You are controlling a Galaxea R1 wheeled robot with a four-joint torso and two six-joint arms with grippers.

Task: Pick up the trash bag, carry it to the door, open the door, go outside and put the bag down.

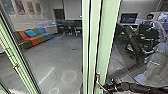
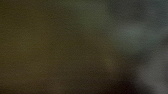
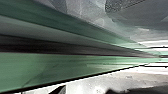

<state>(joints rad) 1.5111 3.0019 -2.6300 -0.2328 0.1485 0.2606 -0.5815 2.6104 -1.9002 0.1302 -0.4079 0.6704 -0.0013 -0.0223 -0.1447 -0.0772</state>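
We look from above at a glass door (image 1: 107, 30) framed in pale green, its uprights running down the middle of the head view, a slim metal handle (image 1: 97, 78) low on the frame. We cannot tell whether the door is fully shut, nor where the trash bag is. The robot's right arm (image 1: 140, 88), dark and jointed, reaches in at the lower right, its gripper (image 1: 107, 87) beside that handle. We cannot tell how far open the right gripper is, or whether it has hold of the metal. We cannot tell the left gripper's state or its load either; the left wrist view is a dark, olive-brown blur. In the right wrist view, green frame bars and a dark strip pass close to the camera.

At the left of the head view, we see another pale green upright (image 1: 21, 71), slanted in the picture, with a small metal fitting (image 1: 15, 66) on it. Through the glass, a sofa (image 1: 33, 38) in orange, blue and green (the brightest colors we find here) lines the wall beneath colorful posters (image 1: 20, 7). Pale rings (image 1: 69, 76) mark the gray floor (image 1: 58, 60). On the right, 1 person (image 1: 150, 25) appears near a dark monitor (image 1: 129, 18).
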